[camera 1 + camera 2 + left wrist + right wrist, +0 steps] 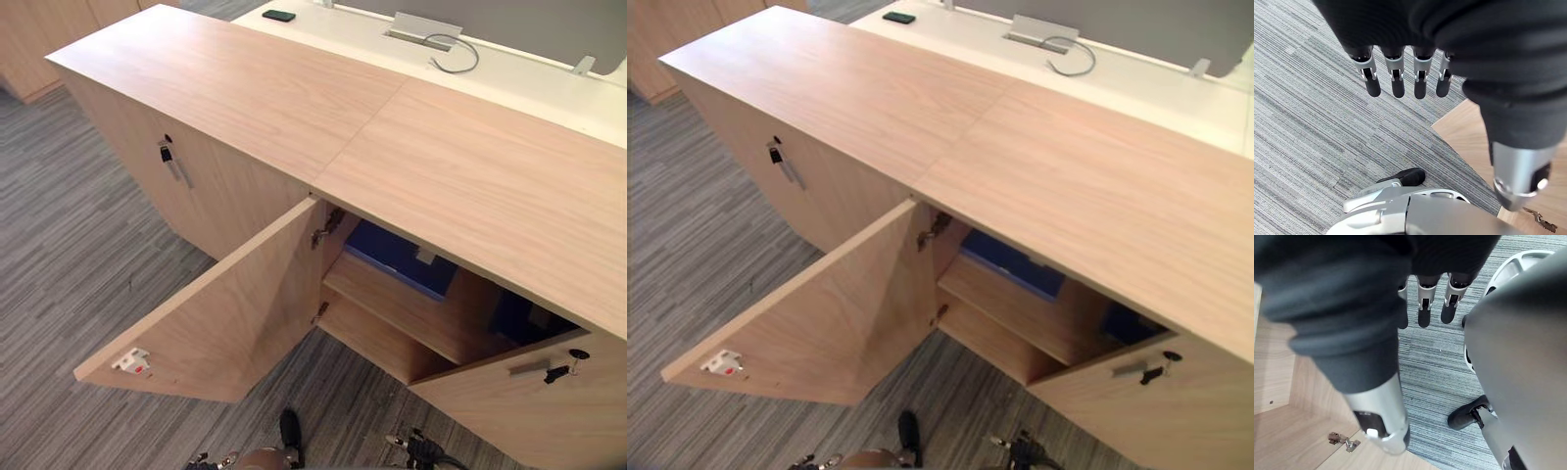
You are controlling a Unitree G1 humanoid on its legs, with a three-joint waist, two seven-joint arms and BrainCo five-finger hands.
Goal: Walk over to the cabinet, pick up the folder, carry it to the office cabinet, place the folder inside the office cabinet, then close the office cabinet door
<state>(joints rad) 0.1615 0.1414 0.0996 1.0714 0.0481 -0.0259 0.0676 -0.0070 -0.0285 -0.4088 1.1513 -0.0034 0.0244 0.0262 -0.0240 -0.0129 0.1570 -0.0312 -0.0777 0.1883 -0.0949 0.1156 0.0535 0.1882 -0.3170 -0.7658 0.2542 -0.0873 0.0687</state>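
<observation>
Blue plastic is showing inside the long pale-wood office cabinet (411,137). A flat blue folder (397,257) is lying on the upper wooden shelf (392,304), tucked beneath the cabinet's top and partly hidden by it. The wide-open wooden door (225,313) is swinging well out over the grey striped carpet (78,245), its white latch piece facing up near the outer edge. Whether the neighbouring wooden door with a metal handle and key (534,401) is standing shut or slightly ajar is hard to tell for sure.

Neither hand is carrying anything. The left hand (1397,81) is hanging over the carpet with its fingers straight and relaxed, touching nothing. The right hand (1425,308) is doing the same beside the cabinet's wood panelling, fingers loose and empty.

Judging from this, the walking, picking up, carrying and placing are looking finished, since the folder is already resting inside. What is remaining is the closing. The open door is waiting to be pushed shut, and both hands are hanging low and apart from it, so an arm is needing to come up against the door's outer face first.
</observation>
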